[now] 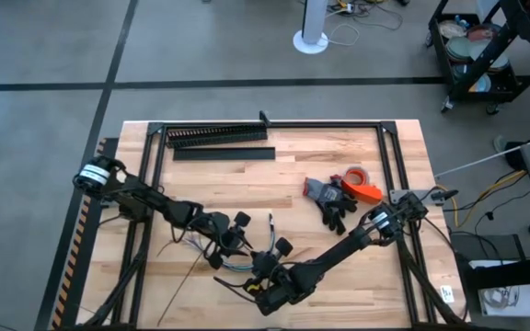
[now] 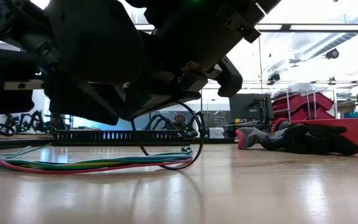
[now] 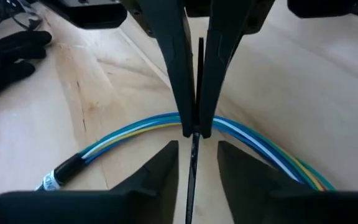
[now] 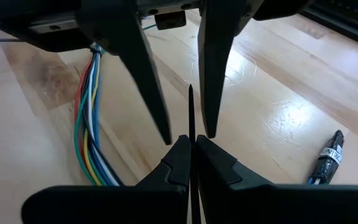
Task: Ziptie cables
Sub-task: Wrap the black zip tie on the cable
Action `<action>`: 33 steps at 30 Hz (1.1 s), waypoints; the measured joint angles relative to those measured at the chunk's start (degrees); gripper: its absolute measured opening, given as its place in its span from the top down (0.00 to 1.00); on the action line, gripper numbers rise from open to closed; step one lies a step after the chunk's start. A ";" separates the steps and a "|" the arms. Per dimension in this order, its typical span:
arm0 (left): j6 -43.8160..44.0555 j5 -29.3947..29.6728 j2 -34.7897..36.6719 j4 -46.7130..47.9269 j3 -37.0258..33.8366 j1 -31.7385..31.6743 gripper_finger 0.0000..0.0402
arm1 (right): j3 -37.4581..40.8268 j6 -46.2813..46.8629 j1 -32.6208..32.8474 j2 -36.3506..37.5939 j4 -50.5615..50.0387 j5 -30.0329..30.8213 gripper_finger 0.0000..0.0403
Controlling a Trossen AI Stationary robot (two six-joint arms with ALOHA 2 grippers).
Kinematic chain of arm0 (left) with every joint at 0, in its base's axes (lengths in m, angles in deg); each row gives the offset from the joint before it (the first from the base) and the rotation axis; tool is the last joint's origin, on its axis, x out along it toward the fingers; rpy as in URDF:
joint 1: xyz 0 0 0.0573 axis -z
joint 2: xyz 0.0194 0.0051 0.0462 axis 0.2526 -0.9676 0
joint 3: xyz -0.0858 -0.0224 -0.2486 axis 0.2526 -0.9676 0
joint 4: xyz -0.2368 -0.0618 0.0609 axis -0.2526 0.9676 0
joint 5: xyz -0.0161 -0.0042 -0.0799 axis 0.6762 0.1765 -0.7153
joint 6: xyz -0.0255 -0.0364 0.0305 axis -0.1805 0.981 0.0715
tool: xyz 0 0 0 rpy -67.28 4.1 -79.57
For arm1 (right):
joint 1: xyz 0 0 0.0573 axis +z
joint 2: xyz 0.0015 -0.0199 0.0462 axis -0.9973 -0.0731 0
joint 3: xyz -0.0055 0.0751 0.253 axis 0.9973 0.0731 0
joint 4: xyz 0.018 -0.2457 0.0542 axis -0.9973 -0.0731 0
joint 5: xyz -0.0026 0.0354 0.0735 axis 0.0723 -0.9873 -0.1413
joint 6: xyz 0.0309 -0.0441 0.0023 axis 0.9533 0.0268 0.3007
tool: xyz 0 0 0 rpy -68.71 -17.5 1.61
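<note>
Both arms meet low over the cables (image 3: pixel 135 127): the right gripper (image 4: pixel 190 144) is clenched on a ziptie (image 4: pixel 191 112), and the left gripper (image 3: pixel 194 152) stands released around it, I think to pass it around the bundle.

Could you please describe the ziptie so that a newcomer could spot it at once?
Look near the table's front edge, where both grippers meet over the cables. The ziptie stands pinched in the right gripper: one thin, dark strip bent into a loop, unlike the coloured wires.
</note>
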 joint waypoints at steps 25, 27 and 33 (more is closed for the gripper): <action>-1.69 3.49 -0.11 2.44 0.90 0.09 1.00 | 0.00 0.02 -0.13 0.07 -0.04 0.04 1.00; -1.73 3.55 -0.07 2.58 0.88 0.09 1.00 | 0.00 0.03 -0.13 0.07 -0.04 0.04 1.00; -2.23 3.51 0.62 3.88 0.66 0.04 1.00 | 0.00 1.13 -0.02 0.07 -0.04 -0.55 1.00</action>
